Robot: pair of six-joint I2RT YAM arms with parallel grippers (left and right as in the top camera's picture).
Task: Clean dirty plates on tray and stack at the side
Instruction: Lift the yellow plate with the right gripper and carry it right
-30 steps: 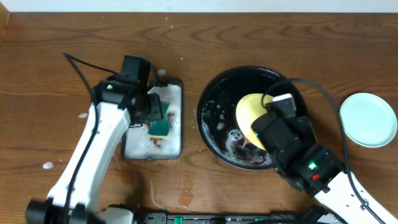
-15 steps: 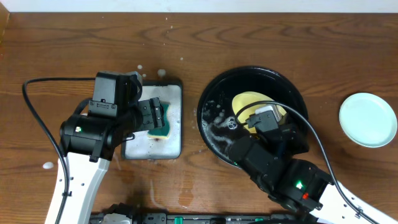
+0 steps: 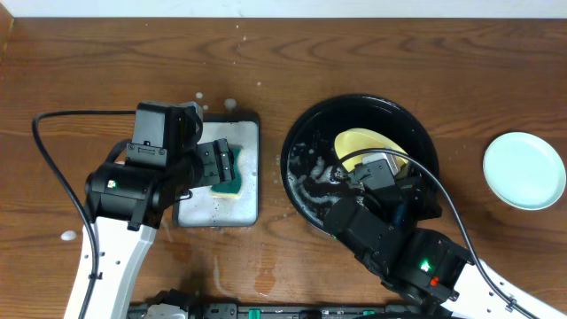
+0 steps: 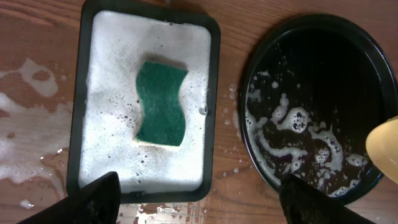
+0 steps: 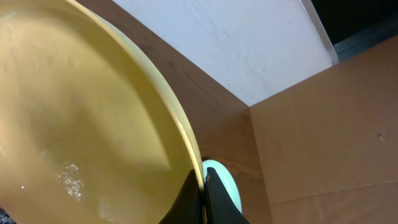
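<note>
Yellow plate (image 3: 361,143) is leaning tilted over the tray (image 3: 306,124), right hand (image 5: 200,194) clamping its rim; left hand (image 4: 199,196), spread apart, is hovering over the sponge (image 4: 161,102) nearer the surface's (image 3: 89,53) left edge.

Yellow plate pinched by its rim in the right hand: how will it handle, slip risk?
Probably slippery: the yellow plate shows a wet sheen, and suds lie in the black tray below. Likely stiff: it holds its shape with the right hand gripping only the rim. Tilted on that thin pinch, it may swivel.
</note>
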